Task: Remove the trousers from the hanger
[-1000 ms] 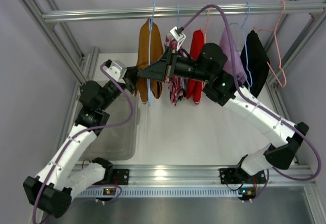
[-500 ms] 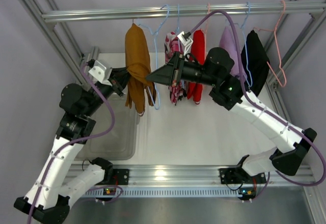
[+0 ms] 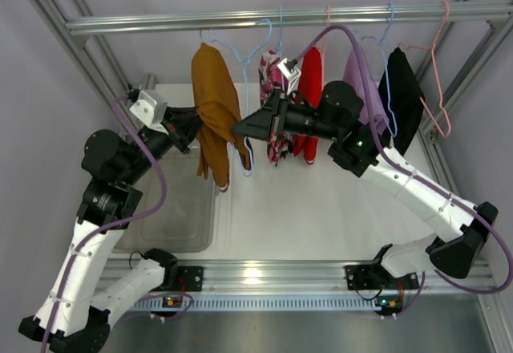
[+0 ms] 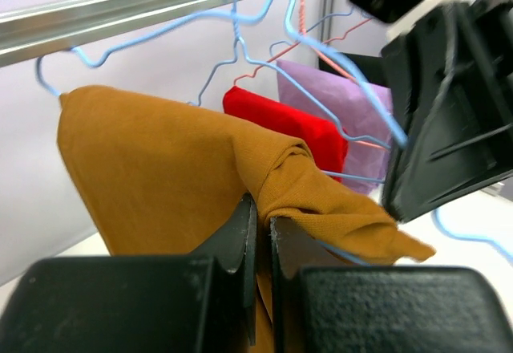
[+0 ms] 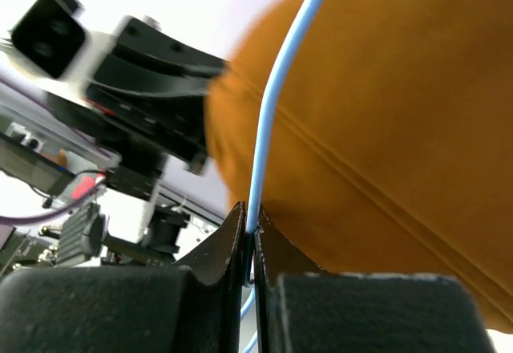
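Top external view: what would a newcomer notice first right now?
The mustard trousers hang left of centre under the rail, with a bunched fold pinched by the left gripper. Right beside them, the right gripper is clamped on the light-blue wire hanger, so the two arms meet from opposite sides. Further right hang a red garment and other clothes.

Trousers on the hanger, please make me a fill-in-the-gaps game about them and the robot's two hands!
1. The left gripper pinches a fold of the trousers, so its fingers are ____.
2. The right gripper is clamped on the thin wire of the ____ hanger.
3. In the left wrist view, the garment next behind the trousers is coloured ____.

Missing words: shut; blue; red.
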Controlling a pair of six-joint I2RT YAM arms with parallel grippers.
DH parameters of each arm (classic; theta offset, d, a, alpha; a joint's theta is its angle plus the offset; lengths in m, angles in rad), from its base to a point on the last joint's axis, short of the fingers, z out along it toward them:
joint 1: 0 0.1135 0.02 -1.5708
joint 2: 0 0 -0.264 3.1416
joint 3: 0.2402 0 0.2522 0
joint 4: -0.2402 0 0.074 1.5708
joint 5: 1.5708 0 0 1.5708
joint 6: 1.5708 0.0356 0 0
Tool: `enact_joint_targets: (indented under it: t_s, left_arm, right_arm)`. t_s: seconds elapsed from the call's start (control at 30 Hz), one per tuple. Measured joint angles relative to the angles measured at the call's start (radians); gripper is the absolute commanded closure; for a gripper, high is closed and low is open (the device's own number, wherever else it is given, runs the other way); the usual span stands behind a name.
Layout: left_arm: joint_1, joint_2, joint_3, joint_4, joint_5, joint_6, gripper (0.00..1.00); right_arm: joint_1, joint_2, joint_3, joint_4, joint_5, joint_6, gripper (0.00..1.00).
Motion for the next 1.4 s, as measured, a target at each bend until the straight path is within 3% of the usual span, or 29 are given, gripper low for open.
enact_joint_targets:
  t_s: [0.37, 0.73, 1.4]
  left_arm:
    - [0.000, -0.064, 0.103, -0.103, 0.008, -0.045, 1.00]
    - [0.000, -0.034, 0.296, -0.080, -0.088, -0.051, 1.00]
    - [0.033, 0.054, 0.549, -0.024, -0.271, 0.188, 1.00]
  right_arm:
    - [-0.002, -0.055, -0.132, -0.036, 0.028, -0.076, 1.00]
    - [-0.006, -0.060, -0.161, -0.060, 0.053, -0.117, 1.00]
    - [-0.007, -0.106, -0.212, -0.074, 0.074, -0.135, 1.00]
